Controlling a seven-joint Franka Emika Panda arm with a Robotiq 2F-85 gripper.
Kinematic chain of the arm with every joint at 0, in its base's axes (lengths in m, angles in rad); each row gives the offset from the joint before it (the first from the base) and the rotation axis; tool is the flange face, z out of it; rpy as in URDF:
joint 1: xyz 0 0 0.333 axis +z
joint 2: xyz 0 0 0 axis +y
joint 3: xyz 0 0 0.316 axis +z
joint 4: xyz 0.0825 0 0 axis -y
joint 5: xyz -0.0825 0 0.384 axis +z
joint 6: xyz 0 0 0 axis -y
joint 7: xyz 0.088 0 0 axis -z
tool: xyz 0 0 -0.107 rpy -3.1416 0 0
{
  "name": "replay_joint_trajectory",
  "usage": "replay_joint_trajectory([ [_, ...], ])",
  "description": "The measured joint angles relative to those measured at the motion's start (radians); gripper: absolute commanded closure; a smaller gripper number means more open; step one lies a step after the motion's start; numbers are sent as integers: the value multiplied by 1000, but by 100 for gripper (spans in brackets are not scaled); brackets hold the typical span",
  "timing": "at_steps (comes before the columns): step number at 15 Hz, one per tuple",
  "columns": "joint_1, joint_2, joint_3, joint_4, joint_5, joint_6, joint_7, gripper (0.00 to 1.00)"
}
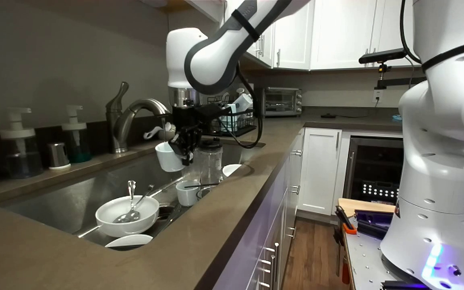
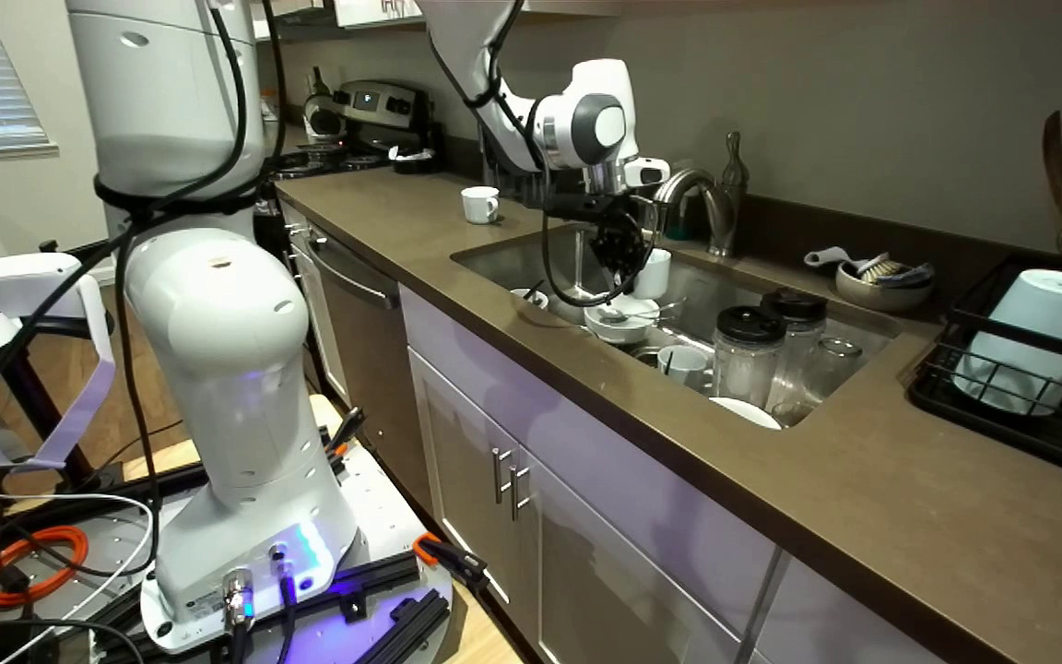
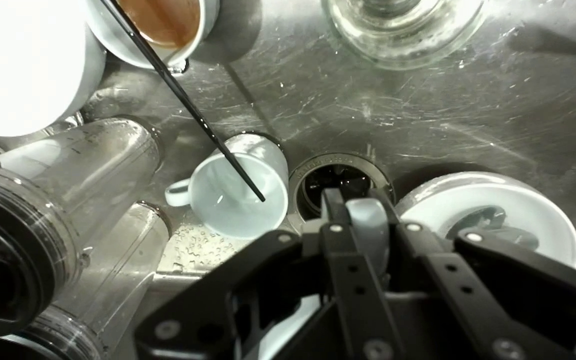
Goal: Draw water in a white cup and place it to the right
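Rm over cntr; faucet, jars crowd sink.

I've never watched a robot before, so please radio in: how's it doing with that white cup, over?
Gripper: shut on cup. Cup: held under tap, fill level unseen. In the way: jars in sink may crowd a low move.

On countertop | mug | dish rack | toaster oven | black item, unclear

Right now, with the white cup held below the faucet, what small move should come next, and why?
Probably hold the tool steady so the white cup can fill. It hangs beneath the faucet, what looks like a thin stream of water comes down toward it, and the level inside cannot be seen, so leaving now might be early.
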Motion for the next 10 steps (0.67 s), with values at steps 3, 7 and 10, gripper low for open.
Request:
replay_joint_trajectory([
  [3, 0, 31, -8, 37, 0, 0, 0, 96],
  [7, 0, 64, -17, 73, 0, 0, 0, 85],
  [10, 0, 70, -18, 77, 0, 0, 0, 85],
])
